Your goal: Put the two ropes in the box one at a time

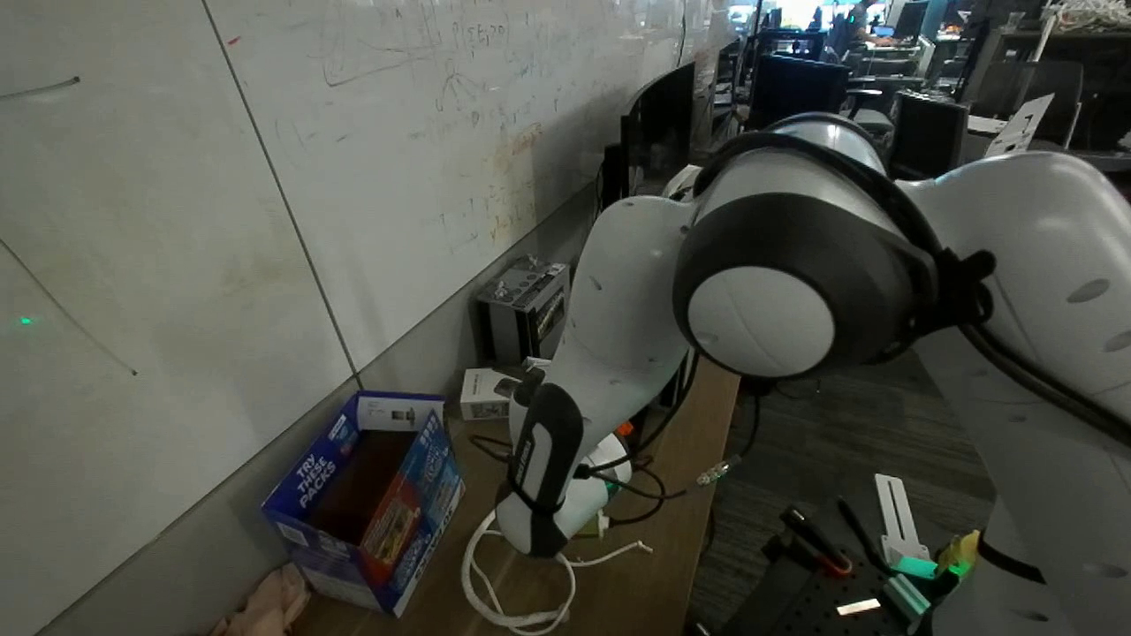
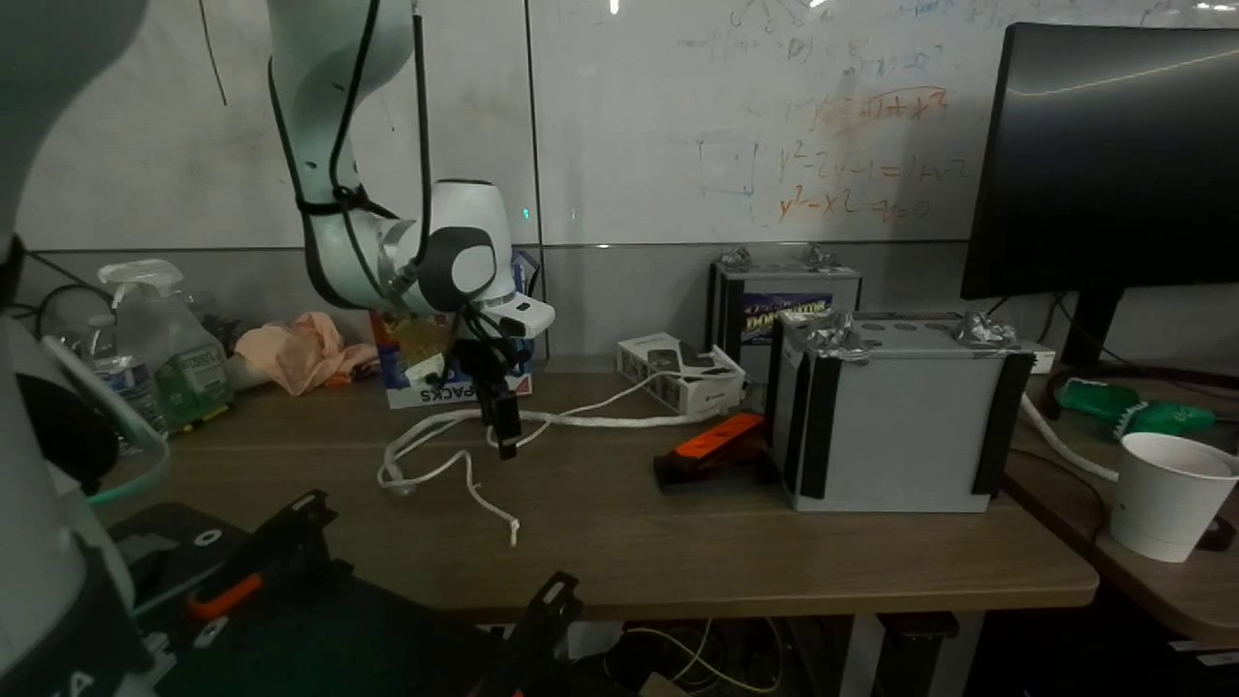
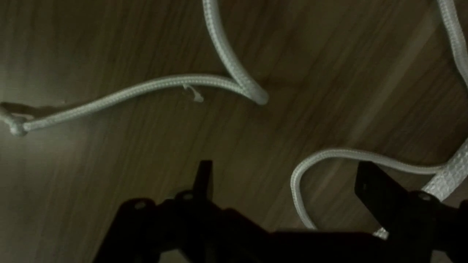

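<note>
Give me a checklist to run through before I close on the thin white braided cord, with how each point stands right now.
1. Jaws open: ok; they stand well apart in the wrist view.
2. A bend of the thin white braided cord lined up between the jaws: ok, as the wrist view sees it.
3. Jaws low enough to take it: cannot tell; no view settles the height.
4. Thin cord apart from the wider white woven cord: not ok; the two meet at the right of the wrist view.
5. Blue printed cardboard box standing with its open side up: ok, in an exterior view.
</note>
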`<state>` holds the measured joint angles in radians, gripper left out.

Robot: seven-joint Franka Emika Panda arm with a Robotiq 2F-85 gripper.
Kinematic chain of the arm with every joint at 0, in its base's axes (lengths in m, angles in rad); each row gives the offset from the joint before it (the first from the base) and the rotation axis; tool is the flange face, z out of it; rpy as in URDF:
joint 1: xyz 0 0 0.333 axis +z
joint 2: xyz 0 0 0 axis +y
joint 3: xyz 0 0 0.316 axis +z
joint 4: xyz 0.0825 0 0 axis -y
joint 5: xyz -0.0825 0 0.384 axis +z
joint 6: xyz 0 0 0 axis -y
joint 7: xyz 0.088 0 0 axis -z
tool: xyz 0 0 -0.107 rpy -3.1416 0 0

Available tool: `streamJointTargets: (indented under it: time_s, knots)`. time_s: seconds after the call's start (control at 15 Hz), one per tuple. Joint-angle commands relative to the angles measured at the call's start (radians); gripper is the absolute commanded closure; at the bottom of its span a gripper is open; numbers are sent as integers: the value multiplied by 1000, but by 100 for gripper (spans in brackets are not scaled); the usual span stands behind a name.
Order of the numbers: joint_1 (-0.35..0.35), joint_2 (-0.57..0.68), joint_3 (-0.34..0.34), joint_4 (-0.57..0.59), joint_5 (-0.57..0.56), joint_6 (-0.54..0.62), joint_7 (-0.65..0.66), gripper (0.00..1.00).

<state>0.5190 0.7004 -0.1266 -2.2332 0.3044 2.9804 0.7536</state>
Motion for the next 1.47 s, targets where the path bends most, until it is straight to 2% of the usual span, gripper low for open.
streamJointTargets:
  time_s: [0.0, 0.13, 0.27, 0.93, 1.4]
  knots:
    - [96, 17, -98, 27, -60, -36, 104, 0]
    - [96, 28, -104, 38, -76, -45, 125, 0]
    - [46, 23, -61, 45, -78, -57, 106, 0]
    - [-21, 86, -42, 99, -82, -66, 105, 0]
    - [-4, 89, -44, 107, -96, -61, 106, 0]
